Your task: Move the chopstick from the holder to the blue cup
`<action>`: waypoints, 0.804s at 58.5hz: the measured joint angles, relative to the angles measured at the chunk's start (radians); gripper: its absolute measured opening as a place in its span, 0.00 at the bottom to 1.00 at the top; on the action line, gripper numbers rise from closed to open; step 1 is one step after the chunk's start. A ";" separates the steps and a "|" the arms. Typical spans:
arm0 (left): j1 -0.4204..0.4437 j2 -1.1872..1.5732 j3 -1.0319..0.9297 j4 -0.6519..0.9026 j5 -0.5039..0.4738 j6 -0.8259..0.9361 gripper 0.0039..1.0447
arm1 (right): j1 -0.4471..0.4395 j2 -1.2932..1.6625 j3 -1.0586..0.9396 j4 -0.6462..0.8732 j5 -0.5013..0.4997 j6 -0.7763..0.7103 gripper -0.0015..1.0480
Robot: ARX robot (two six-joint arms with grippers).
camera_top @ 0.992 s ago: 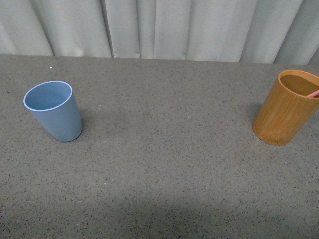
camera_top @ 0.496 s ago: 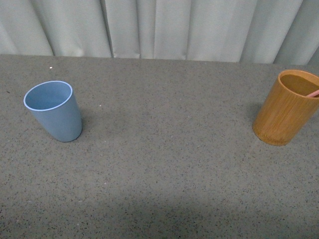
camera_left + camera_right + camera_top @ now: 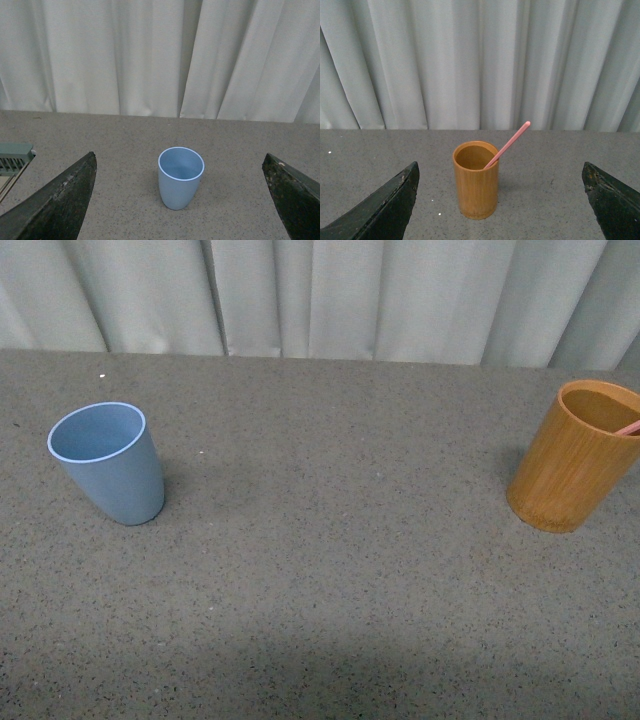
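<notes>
Right wrist view puts the holder straight ahead of the right gripper, whose jaws stand wide apart with nothing between them. The pink chopstick stands inside the holder, its long axis slanting up over the rim on the side away from the blue cup (free end well clear). That cup sits well apart from the holder, ahead of the left gripper, likewise spread and empty. Judging by this, the right arm is nearer.
</notes>
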 joint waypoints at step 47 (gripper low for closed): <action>0.000 0.000 0.000 0.000 0.000 0.000 0.94 | 0.000 0.000 0.000 0.000 0.000 0.000 0.91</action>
